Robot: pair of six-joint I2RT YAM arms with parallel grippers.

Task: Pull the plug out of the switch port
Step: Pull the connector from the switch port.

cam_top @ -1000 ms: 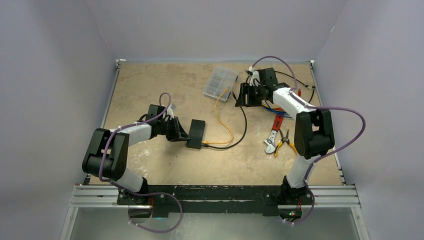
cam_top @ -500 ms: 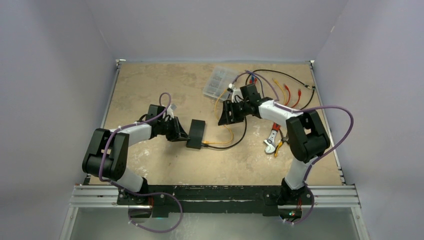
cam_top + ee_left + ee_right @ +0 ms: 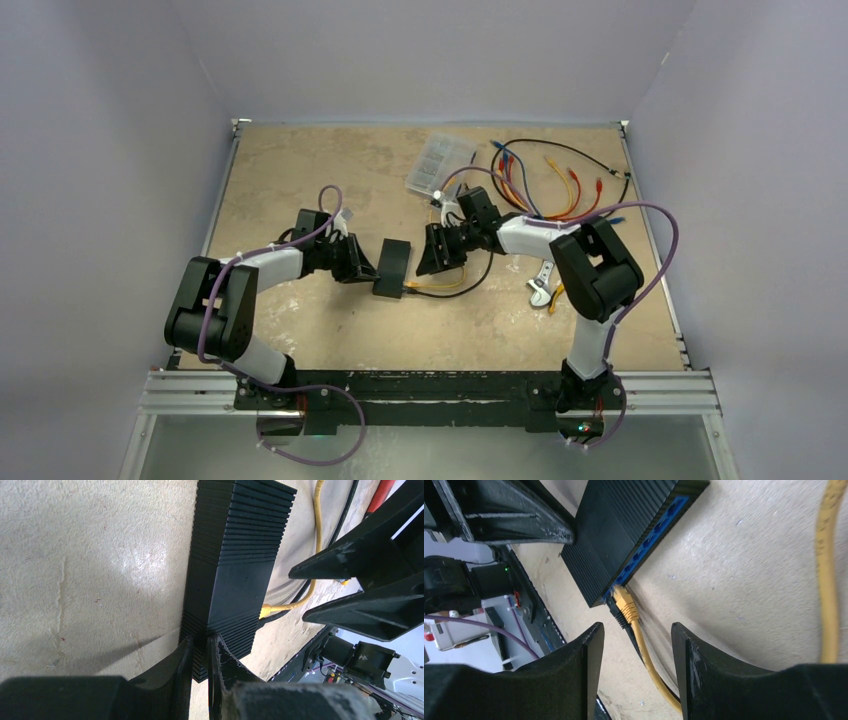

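Observation:
The switch (image 3: 392,268) is a flat black ribbed box at the table's middle. My left gripper (image 3: 364,270) is shut on its left edge; the left wrist view shows both fingers (image 3: 184,655) pinching the ribbed rim of the switch (image 3: 235,565). A yellow plug (image 3: 625,602) sits in the next-to-end socket of the blue port row, with a black plug just under it. My right gripper (image 3: 636,635) is open and hangs just short of the plug, its yellow cable (image 3: 649,665) running between the fingers without touching. From above, the right gripper (image 3: 432,256) is right of the switch.
A clear compartment case (image 3: 441,165) lies at the back centre. Loose coloured cables (image 3: 555,180) spread at the back right. A wrench (image 3: 543,283) lies by the right arm's elbow. The yellow cable (image 3: 440,283) and a black one (image 3: 487,262) loop right of the switch.
My right arm has swung from the back right, by the case, down and left to the switch's port side, its jaws narrowing a little. The left gripper and switch have stayed put.

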